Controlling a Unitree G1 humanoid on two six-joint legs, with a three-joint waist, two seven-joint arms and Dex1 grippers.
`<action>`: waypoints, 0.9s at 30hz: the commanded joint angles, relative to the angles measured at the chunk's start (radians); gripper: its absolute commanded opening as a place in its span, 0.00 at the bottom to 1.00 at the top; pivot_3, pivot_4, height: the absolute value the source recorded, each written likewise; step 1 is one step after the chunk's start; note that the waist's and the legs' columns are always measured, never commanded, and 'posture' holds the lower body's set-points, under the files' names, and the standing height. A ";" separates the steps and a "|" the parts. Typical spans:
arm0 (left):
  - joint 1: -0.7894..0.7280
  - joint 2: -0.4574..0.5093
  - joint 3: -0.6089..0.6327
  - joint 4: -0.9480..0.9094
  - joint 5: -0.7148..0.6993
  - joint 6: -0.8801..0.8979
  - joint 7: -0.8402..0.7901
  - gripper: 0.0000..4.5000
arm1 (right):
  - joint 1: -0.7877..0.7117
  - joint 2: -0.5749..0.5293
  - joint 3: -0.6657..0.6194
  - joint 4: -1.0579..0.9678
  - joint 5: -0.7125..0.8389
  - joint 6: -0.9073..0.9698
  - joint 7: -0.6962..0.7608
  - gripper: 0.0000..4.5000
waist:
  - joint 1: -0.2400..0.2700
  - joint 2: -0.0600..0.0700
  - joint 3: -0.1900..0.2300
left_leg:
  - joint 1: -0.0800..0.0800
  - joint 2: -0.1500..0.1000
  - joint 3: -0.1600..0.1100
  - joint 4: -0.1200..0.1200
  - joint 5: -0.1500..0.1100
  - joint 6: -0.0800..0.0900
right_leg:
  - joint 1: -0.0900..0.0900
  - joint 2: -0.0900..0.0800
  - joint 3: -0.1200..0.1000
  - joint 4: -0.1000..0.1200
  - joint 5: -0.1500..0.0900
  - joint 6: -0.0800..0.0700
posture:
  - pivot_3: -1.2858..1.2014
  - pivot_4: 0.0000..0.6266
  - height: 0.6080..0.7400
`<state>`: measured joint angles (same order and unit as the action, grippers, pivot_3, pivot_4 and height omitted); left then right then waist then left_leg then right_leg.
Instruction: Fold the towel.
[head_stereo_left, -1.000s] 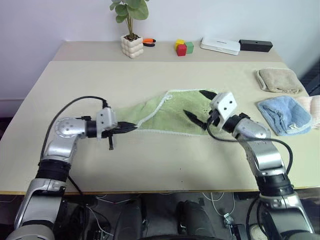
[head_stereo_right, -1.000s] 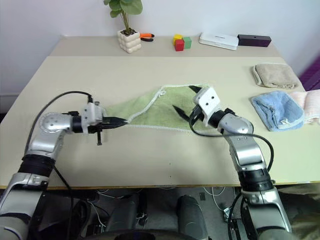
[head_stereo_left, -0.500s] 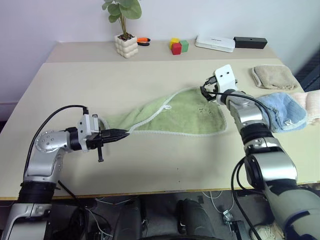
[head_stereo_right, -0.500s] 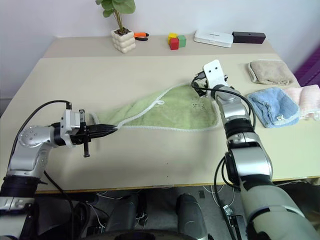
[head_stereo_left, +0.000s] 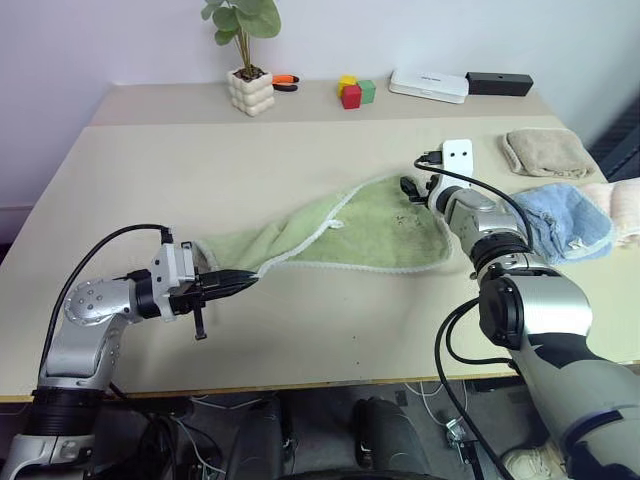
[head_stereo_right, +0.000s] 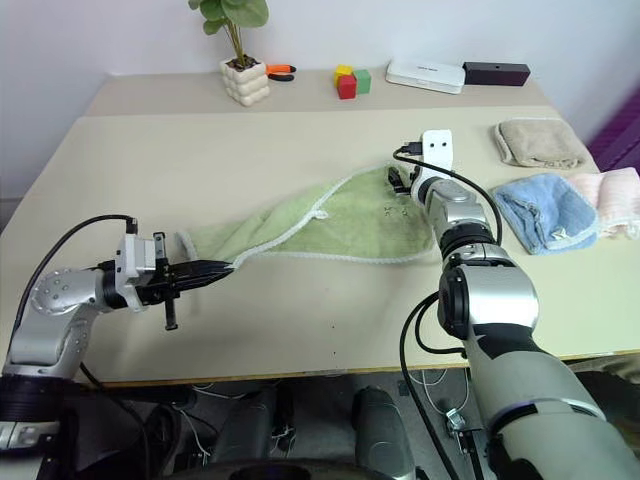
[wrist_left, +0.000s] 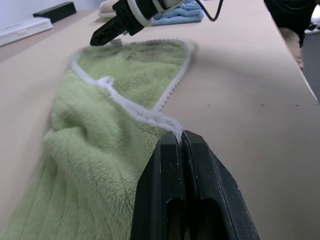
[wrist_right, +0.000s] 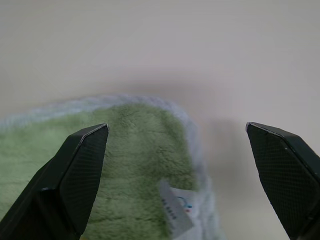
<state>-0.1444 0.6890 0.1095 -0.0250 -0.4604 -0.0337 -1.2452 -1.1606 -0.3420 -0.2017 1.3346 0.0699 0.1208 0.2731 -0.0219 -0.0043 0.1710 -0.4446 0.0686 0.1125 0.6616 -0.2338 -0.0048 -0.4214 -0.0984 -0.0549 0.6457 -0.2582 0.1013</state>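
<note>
Towel (head_stereo_left: 370, 230) rumpled on table (head_stereo_left: 300, 160); plant pot (head_stereo_left: 248, 90) behind

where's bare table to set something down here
Bare: the near strip of table in front of the green towel, and the wide stretch between it and the potted plant. Crowded: the right edge, with the beige towel and blue towel.

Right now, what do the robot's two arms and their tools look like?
Both arms are silver-grey metal segments with black joint rings and a looping black cable. Each wrist carries a small white camera block. The left tool and the right tool have two black tapered fingers, finely cross-hatched.
</note>
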 joint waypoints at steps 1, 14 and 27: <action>0.008 0.016 0.034 -0.049 -0.017 -0.003 0.013 0.00 | 0.003 0.008 0.032 0.002 -0.047 0.019 -0.013 0.70 | 0.001 0.000 0.000 | 0.000 0.000 0.000 0.000 0.000 0.000 | 0.000 0.000 0.000 0.000 0.000 0.000 | 0.52 0.24 0.96; 0.022 0.022 0.055 -0.054 -0.016 -0.005 0.031 0.00 | 0.037 -0.033 0.086 -0.066 -0.093 0.024 0.104 0.01 | 0.002 0.000 0.000 | 0.000 0.000 0.000 0.000 0.000 0.000 | 0.000 0.000 0.000 0.000 0.000 0.000 | 0.52 0.24 0.96; -0.053 0.012 0.025 0.018 -0.009 -0.013 0.000 0.00 | 0.656 -0.250 0.229 -1.325 0.075 0.600 0.565 0.01 | 0.011 0.000 -0.001 | 0.000 0.000 -0.001 0.000 0.000 0.000 | 0.000 0.000 0.000 0.000 0.000 0.000 | 0.52 0.24 0.96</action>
<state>-0.1790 0.6997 0.1297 -0.0071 -0.4622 -0.0321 -1.2388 -0.5202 -0.5678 0.0197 0.1290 0.1136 0.6608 0.8028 -0.0113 -0.0042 0.1704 -0.4446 0.0687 0.1113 0.6615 -0.2341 -0.0048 -0.4216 -0.0987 -0.0551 0.6457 -0.2584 0.1009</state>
